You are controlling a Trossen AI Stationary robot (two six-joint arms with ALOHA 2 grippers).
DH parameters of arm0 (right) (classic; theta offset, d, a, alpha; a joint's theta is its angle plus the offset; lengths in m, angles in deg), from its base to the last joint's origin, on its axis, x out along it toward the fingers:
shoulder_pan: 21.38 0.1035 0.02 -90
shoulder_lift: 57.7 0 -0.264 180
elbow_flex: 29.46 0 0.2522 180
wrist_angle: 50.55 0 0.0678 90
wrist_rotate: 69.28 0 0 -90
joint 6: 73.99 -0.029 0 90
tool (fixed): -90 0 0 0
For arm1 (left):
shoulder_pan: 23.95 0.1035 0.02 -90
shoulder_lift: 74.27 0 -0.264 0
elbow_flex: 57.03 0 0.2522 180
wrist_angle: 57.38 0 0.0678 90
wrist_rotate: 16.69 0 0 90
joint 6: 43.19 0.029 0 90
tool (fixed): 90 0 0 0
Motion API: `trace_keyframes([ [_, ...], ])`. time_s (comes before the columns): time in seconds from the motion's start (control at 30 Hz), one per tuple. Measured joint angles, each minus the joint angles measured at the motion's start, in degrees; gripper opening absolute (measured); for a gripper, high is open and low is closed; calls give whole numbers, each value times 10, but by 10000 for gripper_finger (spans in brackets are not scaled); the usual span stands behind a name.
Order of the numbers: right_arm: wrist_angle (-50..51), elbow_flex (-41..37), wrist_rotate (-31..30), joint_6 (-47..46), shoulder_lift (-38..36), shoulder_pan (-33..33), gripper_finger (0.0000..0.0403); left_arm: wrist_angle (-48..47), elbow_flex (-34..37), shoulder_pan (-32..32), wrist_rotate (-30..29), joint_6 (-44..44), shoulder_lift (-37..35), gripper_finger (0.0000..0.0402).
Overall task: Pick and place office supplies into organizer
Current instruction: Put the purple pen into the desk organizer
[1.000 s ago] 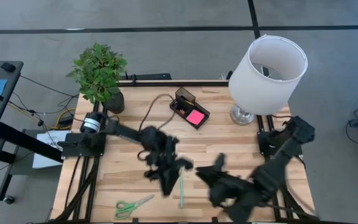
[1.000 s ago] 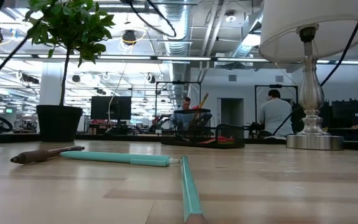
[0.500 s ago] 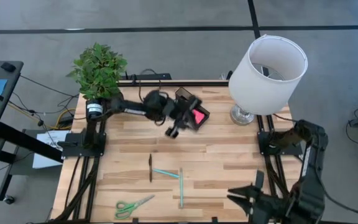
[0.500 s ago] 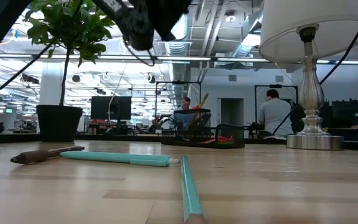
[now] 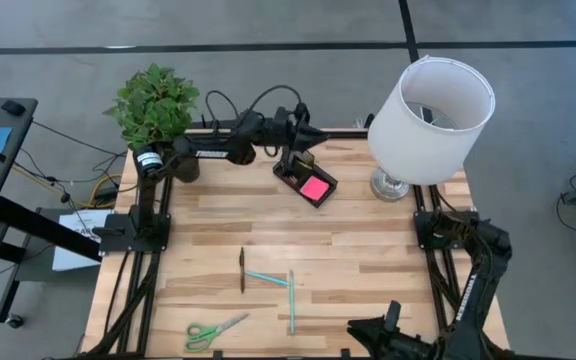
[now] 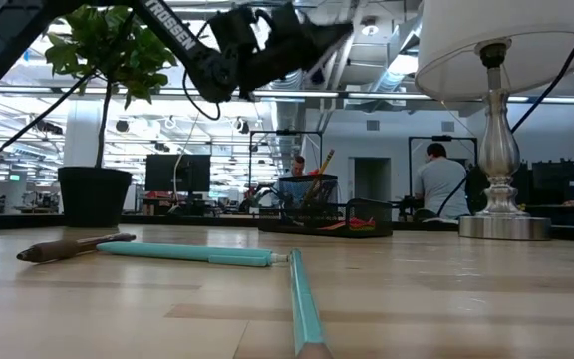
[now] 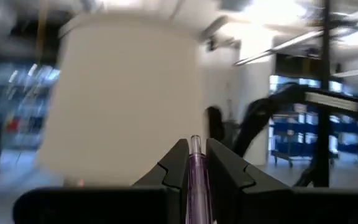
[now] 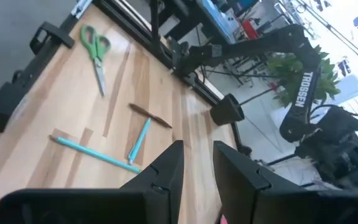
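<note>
My left gripper (image 5: 304, 130) hangs high over the table's far edge, just beyond the black organizer (image 5: 303, 172), and is shut on a pale purple pen (image 7: 196, 180). It points at the white lamp (image 7: 126, 93). The organizer holds a pink sticky-note pad (image 5: 315, 188); in the low view the organizer (image 6: 322, 211) stands far back. My right gripper (image 8: 197, 163) is open, drawn back at the near edge (image 5: 368, 335), above the table. Two teal pens (image 5: 266, 279) (image 5: 291, 300), a dark brown pen (image 5: 242, 270) and green-handled scissors (image 5: 215, 329) lie flat on the table. My left gripper pinches the pale purple pen between its two fingers (image 7: 176, 163). The pen lies along the fingers, and its end (image 7: 195, 143) sticks out a little past their tips. The fingers are roughly level and point toward the table's right. The pen is lifted clear of everything.
A potted plant (image 5: 158, 115) stands at the far left corner and the white lamp (image 5: 430, 115) at the far right. Cables loop from my left arm above the table near the organizer. People and desks show in the room beyond (image 6: 441, 184).
My left gripper has travelled from the table's middle toward the far edge, swinging past the organizer until it points right. My right arm has drawn back from the middle to the near edge. The pens and scissors on the table have stayed put.
</note>
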Motion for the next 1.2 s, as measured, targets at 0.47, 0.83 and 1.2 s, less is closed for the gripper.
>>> trace_keyframes([
  [0.47, -33, 1, 6, -1, -6, -10, 79, -190, -25, -56, -174, 89, 0, 29],
  [0.83, -100, 1, 35, -1, -6, -5, 79, -640, -184, -142, -436, 328, 0, 29],
  [1.2, -123, 1, 114, -84, -6, -6, 79, -1178, -475, -98, -483, 331, -3, 29],
])
